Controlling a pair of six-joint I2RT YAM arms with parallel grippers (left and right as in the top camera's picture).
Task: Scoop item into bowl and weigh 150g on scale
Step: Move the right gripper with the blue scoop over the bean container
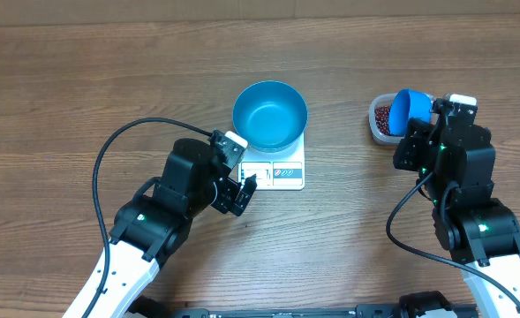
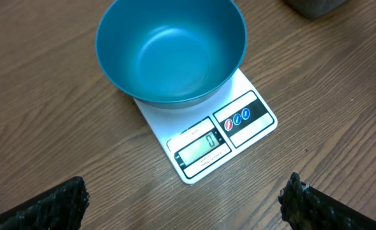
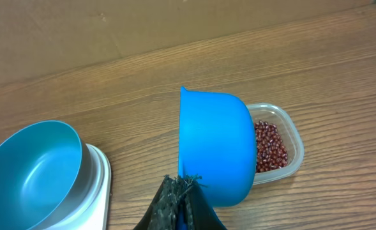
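Found blue bowl (image 1: pixel 270 116) empty on scale (image 1: pixel 283 173), beans (image 1: pixel 382 116) only in clear tub (image 1: pixel 379 134). Noted right end effector (image 3: pixel 181 201) clamped on blue scoop (image 3: pixel 216 150) at tub, left end effector (image 1: pixel 244 190) spread wide near scale. Judged all scooping, weighing outstanding.

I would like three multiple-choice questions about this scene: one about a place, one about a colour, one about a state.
1. Where does the bowl stand? A. on the scale B. directly on the wood C. stacked on another bowl
2. What colour are the beans? A. green B. red-brown C. white
3. What state is the right gripper in? A. open, empty B. shut on the scoop C. shut on the bowl
Answers: 1 A, its base sits on the white platform; 2 B, seen in the clear tub; 3 B, its fingers pinch the handle.
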